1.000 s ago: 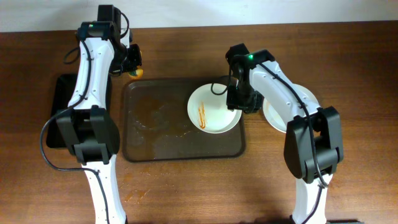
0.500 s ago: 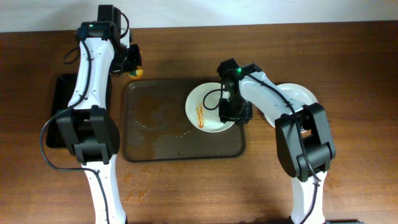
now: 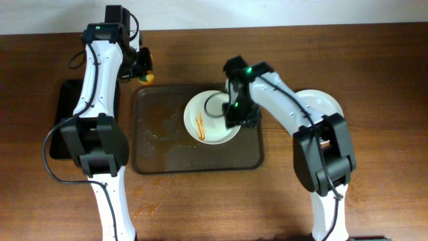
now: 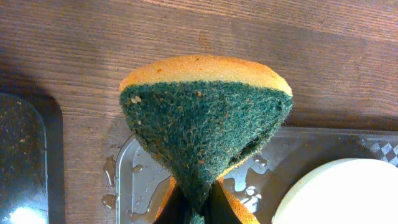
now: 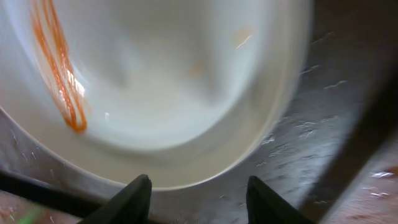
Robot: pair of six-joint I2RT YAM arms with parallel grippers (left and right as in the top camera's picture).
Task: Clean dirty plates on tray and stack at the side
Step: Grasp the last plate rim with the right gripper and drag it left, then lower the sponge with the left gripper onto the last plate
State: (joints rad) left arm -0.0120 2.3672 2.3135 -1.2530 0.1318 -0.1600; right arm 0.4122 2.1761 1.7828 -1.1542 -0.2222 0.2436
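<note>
We see a white plate (image 3: pixel 212 122) streaked with orange sauce (image 3: pixel 200 123) lying in the tray (image 3: pixel 160 150), our right gripper (image 5: pixel 199 198) spread apart at its rim. Our left gripper (image 3: pixel 142 70) pinches a sponge (image 4: pixel 205 118) above the surface (image 4: pixel 186 28) by the tray's corner.

left arm (image 3: pixel 100 73) stretched — left pincer (image 4: pixel 198 210) clamped on sponge (image 4: pixel 205 118) | right arm (image 3: pixel 281 100) bent — right pincer (image 5: pixel 199 183) parted

Even lighting; right wrist view blurred
</note>
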